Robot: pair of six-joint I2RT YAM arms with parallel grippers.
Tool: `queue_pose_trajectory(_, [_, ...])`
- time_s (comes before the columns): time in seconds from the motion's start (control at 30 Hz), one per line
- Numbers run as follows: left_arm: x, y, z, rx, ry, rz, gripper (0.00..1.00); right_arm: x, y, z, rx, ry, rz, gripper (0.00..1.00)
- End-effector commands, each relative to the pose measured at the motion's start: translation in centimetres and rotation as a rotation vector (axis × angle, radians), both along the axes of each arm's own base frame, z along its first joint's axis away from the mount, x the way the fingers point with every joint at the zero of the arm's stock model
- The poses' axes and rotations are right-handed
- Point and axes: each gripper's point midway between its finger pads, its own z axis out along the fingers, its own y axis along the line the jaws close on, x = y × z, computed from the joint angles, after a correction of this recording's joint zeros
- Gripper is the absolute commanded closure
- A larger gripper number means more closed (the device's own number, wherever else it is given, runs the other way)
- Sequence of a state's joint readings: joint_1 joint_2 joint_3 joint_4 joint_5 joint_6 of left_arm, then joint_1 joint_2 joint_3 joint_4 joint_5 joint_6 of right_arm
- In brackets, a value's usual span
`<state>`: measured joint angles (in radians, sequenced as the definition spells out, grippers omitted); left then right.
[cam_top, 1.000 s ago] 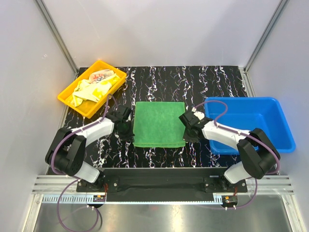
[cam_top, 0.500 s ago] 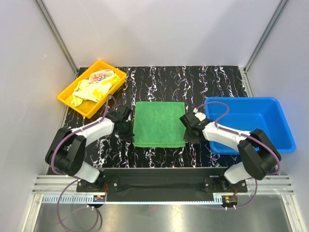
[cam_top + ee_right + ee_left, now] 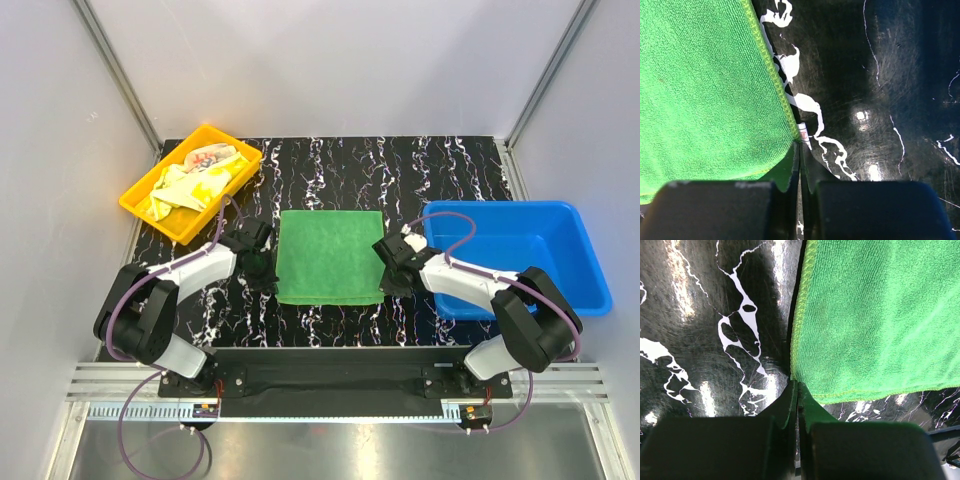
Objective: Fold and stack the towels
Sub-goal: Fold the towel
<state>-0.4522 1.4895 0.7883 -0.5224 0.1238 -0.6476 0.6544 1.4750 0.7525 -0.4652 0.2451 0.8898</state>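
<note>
A green towel (image 3: 330,255) lies flat and square on the black marbled table, between my two arms. My left gripper (image 3: 265,268) is at its left edge near the front corner. In the left wrist view the jaws (image 3: 796,382) are shut, with the green towel (image 3: 880,315) corner pinched at their tips. My right gripper (image 3: 385,270) is at the towel's right edge. Its jaws (image 3: 800,145) are shut on the green towel (image 3: 705,90) corner, beside a small white label (image 3: 804,132). A yellow patterned towel (image 3: 195,185) and a printed white towel (image 3: 208,155) lie crumpled in the tray.
The yellow tray (image 3: 140,203) sits at the back left of the table. A blue bin (image 3: 590,290) stands at the right, close behind my right arm. Grey walls enclose the table on three sides.
My right gripper has lowered slightly at the towel's right edge. The left gripper and the green towel have stayed put.
</note>
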Motion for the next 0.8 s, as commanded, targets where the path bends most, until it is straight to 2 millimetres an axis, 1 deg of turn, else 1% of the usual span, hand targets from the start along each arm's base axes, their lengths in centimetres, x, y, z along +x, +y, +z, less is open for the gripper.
queue_pose_trajectory(0.0, [0.9,-0.7,1.5,-0.044,-0.041,0.008,1.00,0.9,0.0,1.0,-0.001,-0.061,-0.024,1.00])
queue_pose_trajectory(0.03, [1.0,-0.8,1.8,-0.048,-0.043,0.007,1.00,0.8,-0.1,1.3,-0.007,-0.060,-0.021,1.00])
queue_pose_trajectory(0.17, [1.8,-1.2,3.8,-0.065,-0.080,0.009,1.00,1.6,0.2,3.1,0.000,-0.101,0.001,1.00])
queue_pose_trajectory(0.2, [1.8,-1.1,4.1,-0.065,-0.080,0.010,1.00,1.7,0.2,3.5,0.001,-0.112,0.002,1.00])
queue_pose_trajectory(0.27, [2.1,-1.2,5.0,-0.072,-0.102,0.010,1.00,1.7,0.1,4.0,-0.001,-0.119,0.008,1.00])
queue_pose_trajectory(0.33, [2.1,-1.2,5.4,-0.075,-0.109,0.012,1.00,1.6,0.0,4.1,0.001,-0.121,0.007,1.00])
queue_pose_trajectory(0.43, [2.2,-1.3,5.4,-0.077,-0.111,0.013,1.00,1.4,0.4,3.8,0.022,-0.105,0.006,1.00])
queue_pose_trajectory(0.47, [2.0,-1.3,5.2,-0.080,-0.105,0.011,1.00,1.3,0.5,3.6,0.030,-0.099,0.006,0.97])
queue_pose_trajectory(0.53, [1.9,-1.4,4.9,-0.085,-0.099,0.011,1.00,0.7,0.7,3.1,0.049,-0.073,-0.004,0.84])
queue_pose_trajectory(0.6, [2.0,-1.5,4.8,-0.087,-0.100,0.014,1.00,0.6,0.7,2.9,0.059,-0.069,-0.022,0.70])
queue_pose_trajectory(0.67, [2.0,-1.5,4.8,-0.090,-0.099,0.011,1.00,0.4,0.5,2.7,0.060,-0.068,-0.030,0.68])
queue_pose_trajectory(0.77, [2.0,-0.6,4.3,-0.032,-0.097,0.015,1.00,0.3,0.6,2.6,0.077,-0.070,-0.041,0.68])
